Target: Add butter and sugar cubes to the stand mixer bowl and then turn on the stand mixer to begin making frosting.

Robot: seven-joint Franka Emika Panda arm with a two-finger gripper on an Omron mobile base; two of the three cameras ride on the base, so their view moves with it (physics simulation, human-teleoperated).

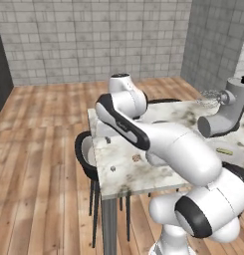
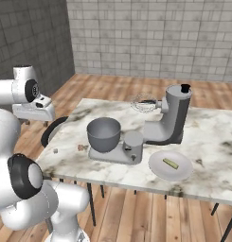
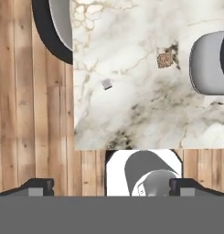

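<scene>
We hold the gripper (image 3: 111, 187) spread wide and empty high over the table's (image 3: 131, 119) lower-left corner in the hand view, looking straight down to line up a pick. The brown sugar cube lies upper right of centre there, just beside the stand mixer's (image 2: 172, 120) rounded base; the other, whitish-grey sugar cube sits apart, nearer the left edge. In the right base view the butter (image 2: 171, 163) waits on the white plate (image 2: 157, 171), lower right, with the stand mixer bowl (image 2: 103, 133) at centre. We judge the marble between the two cubes gives room to descend.
</scene>
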